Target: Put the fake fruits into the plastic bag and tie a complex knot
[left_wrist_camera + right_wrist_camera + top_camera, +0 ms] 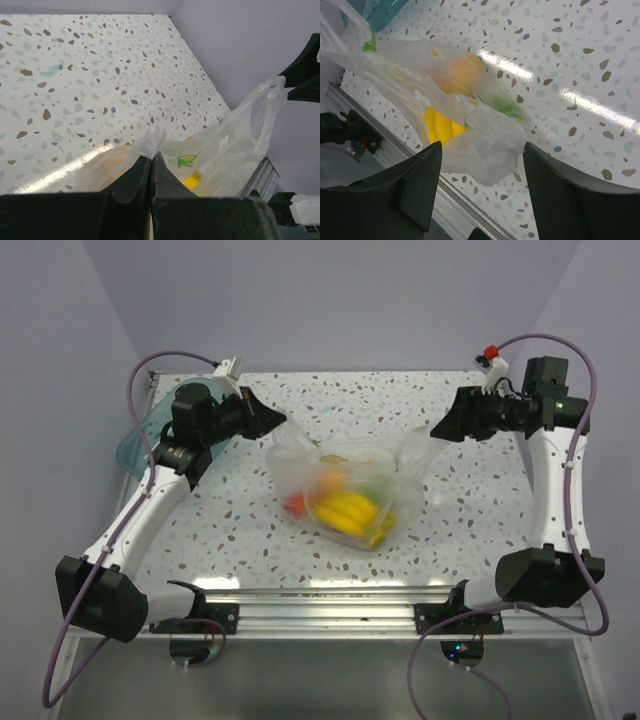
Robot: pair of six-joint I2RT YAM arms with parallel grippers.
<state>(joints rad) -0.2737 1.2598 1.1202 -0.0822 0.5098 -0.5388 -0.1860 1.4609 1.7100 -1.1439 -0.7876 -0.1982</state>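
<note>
Fruits (345, 512) sit inside plastic bag (300, 465); left end effector (152, 156) pinches it, right end effector (481, 147) spread wide.

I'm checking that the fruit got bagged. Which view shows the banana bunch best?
Top external: the banana bunch shows nearly whole through the plastic bag. The right wrist shows only a yellow patch behind crumpled film. The left wrist shows only a small yellow sliver.

Top cam: high, near-edge side, looking down on table (250, 530). Wrist cams: close, facing inward. All share plastic bag (345, 475).
</note>
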